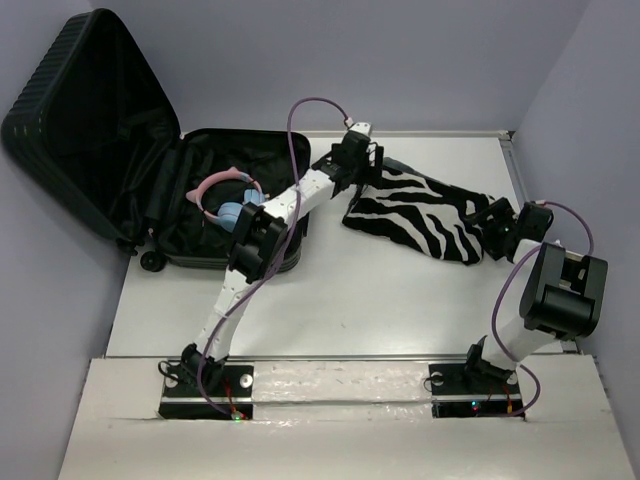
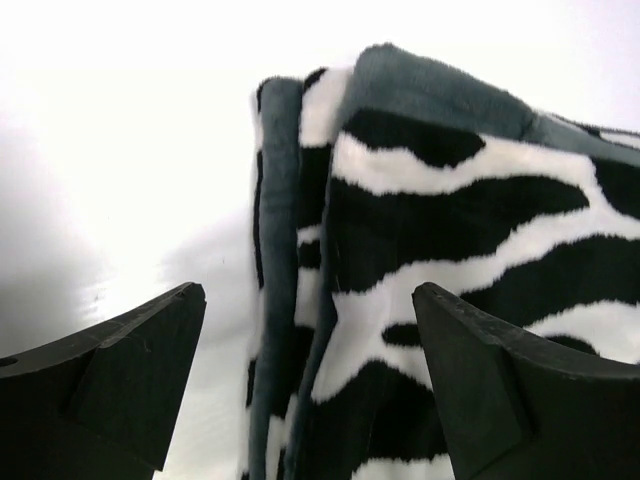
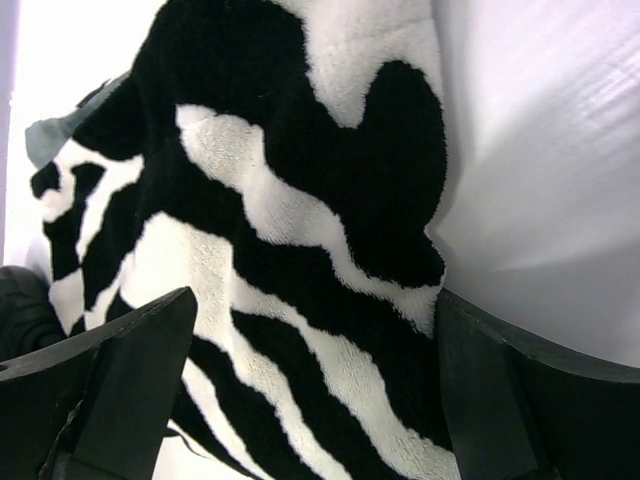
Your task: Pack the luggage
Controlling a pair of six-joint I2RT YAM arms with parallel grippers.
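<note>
The luggage (image 1: 120, 170) lies open at the far left of the table (image 1: 330, 300), to the left of the left tool (image 1: 352, 178). Its ribbed lid leans up and away to the far left, and its lined lower half lies flat with the opening facing up and the wheels at the near left corner. Inside the lower half sit pink headphones (image 1: 225, 192) with pale blue ear cups.

The zebra-striped cloth (image 1: 420, 215) stretches lengthwise between the two tools. The left tool (image 2: 310, 370) is spread over the cloth's (image 2: 440, 260) folded edge. The right tool (image 3: 315, 390) is spread too, with the cloth (image 3: 290, 220) between its fingers.
</note>
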